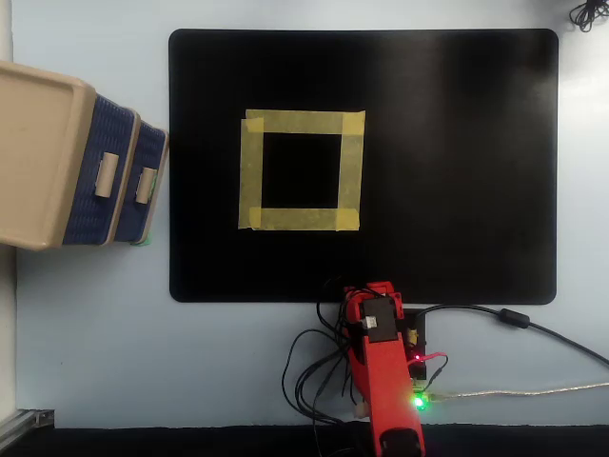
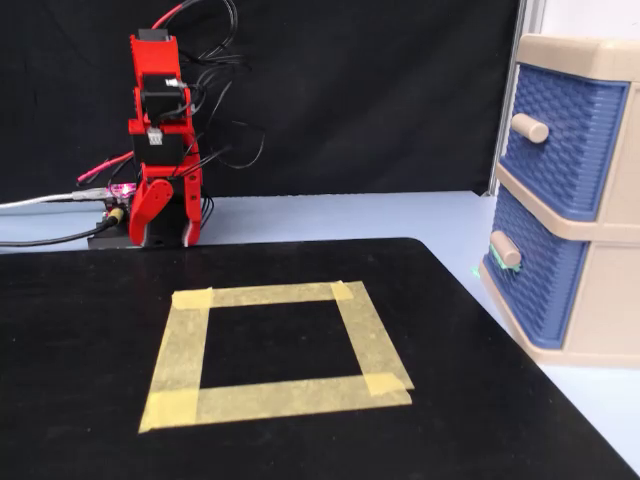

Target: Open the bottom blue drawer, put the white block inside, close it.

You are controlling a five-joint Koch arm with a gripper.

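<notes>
The bottom blue drawer (image 2: pixel 545 290) sits pushed into the beige cabinet (image 2: pixel 610 330) at the right, its beige handle (image 2: pixel 505 248) facing the mat. From above, the same drawer (image 1: pixel 152 186) shows at the left. The white block is out of view in both views. The red arm (image 1: pixel 379 371) is folded upright over its base, far from the cabinet. My gripper (image 2: pixel 166 232) hangs down in front of the base, its two fingers apart with nothing between them.
A yellow tape square (image 1: pixel 301 170) lies on the black mat (image 1: pixel 457 171). The upper blue drawer (image 2: pixel 560 130) is shut. Cables (image 1: pixel 495 316) trail from the base at the mat's near edge. A small green bit (image 1: pixel 142 241) lies by the cabinet's corner.
</notes>
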